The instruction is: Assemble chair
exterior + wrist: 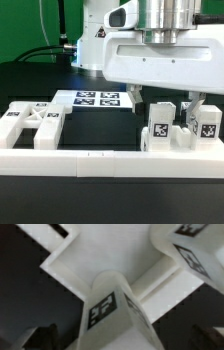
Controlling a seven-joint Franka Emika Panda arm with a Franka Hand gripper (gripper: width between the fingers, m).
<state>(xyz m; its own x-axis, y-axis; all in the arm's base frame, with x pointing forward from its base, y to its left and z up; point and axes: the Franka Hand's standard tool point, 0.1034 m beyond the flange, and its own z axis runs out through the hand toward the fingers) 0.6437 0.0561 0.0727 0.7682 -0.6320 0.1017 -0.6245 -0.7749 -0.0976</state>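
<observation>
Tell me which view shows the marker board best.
The exterior view. There the marker board lies flat beyond the chair parts, with several of its tags in plain sight. The wrist view shows none of it, only close-up white chair parts.

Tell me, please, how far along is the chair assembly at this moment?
Early, it seems. Done: I see no joint that is clearly made; the notched piece lies alone by the rail. In hand: nothing is gripped; the claw is open, with a tagged piece standing between its fingers. Left: joining nearly all the parts.
</observation>
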